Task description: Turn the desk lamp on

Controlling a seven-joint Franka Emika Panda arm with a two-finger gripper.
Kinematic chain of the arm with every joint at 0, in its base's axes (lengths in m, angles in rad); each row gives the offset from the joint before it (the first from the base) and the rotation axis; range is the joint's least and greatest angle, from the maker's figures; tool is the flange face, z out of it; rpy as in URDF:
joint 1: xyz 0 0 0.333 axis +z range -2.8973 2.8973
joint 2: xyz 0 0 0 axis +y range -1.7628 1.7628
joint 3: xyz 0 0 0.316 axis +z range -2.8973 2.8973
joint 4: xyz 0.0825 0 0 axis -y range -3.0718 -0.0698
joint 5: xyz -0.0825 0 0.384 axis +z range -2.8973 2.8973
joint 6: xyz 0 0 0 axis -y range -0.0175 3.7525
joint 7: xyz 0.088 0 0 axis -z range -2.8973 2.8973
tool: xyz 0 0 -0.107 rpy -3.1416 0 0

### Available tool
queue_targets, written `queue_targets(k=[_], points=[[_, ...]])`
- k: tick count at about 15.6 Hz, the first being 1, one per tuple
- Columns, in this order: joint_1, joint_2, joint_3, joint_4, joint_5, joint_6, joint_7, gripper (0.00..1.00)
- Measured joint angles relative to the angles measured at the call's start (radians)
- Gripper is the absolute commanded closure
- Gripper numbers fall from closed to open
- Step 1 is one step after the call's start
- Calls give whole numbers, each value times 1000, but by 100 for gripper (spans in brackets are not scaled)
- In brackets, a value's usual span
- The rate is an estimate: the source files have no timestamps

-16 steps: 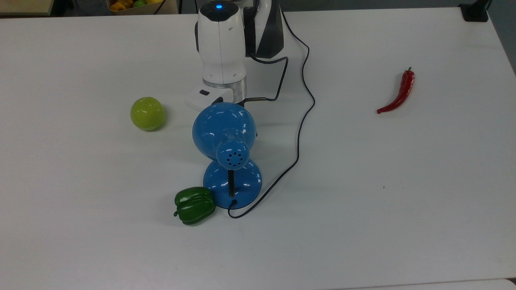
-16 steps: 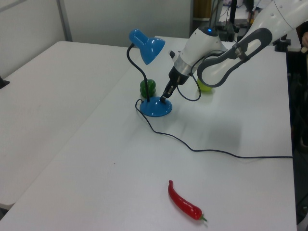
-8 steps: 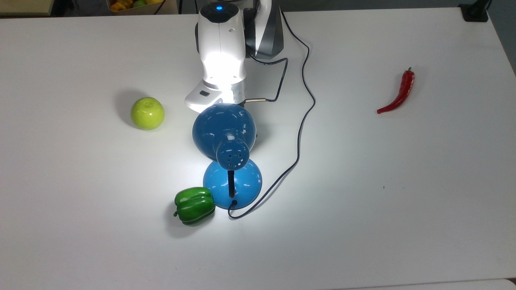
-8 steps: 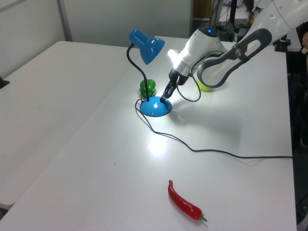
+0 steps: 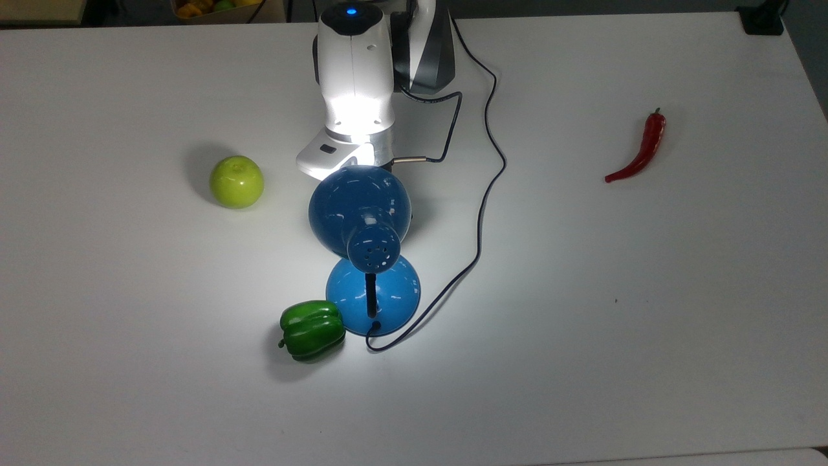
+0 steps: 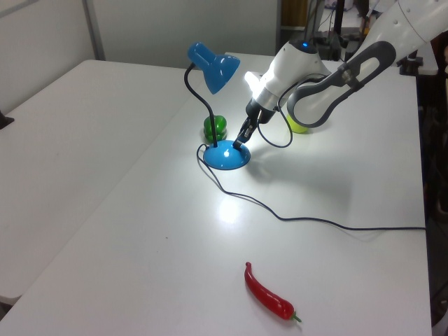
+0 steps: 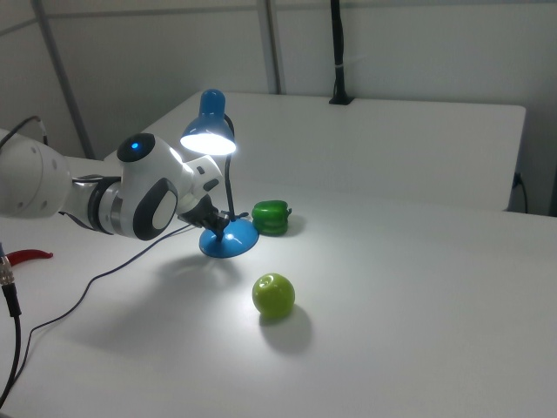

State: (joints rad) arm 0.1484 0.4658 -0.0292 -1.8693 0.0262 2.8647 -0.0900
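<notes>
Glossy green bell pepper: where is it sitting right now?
The glossy green bell pepper lies on the white table in the top view's lower left of centre, right beside the round base of the lit blue desk lamp.

I count one desk lamp (image 5: 362, 220), one green apple (image 5: 237, 182), one green bell pepper (image 5: 312, 330), one red chili (image 5: 639, 149).

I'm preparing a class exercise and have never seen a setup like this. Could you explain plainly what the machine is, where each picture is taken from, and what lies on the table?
The white machine is a robot arm; its gripper touches the round base of the blue desk lamp, which is lit. Nothing is held. One camera looks down from above, two look from the sides. On the white table lie a green apple, a green bell pepper beside the lamp's base, a red chilli and the lamp's black cord.
</notes>
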Motion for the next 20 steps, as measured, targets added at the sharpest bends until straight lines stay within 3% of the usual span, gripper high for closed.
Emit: queue_targets(k=[5, 6, 9, 11, 14, 20], points=[[1, -100, 0, -13, 0, -261, 0, 100], [1, -130, 0, -14, 0, -323, 0, 92], [4, -215, 0, -14, 0, -525, 0, 47], [14, -269, 1, -5, 0, -689, 9, 3], [21, -331, 1, 33, 0, -881, 42, 0], [21, -414, -1, 131, 0, -1083, 59, 0]])
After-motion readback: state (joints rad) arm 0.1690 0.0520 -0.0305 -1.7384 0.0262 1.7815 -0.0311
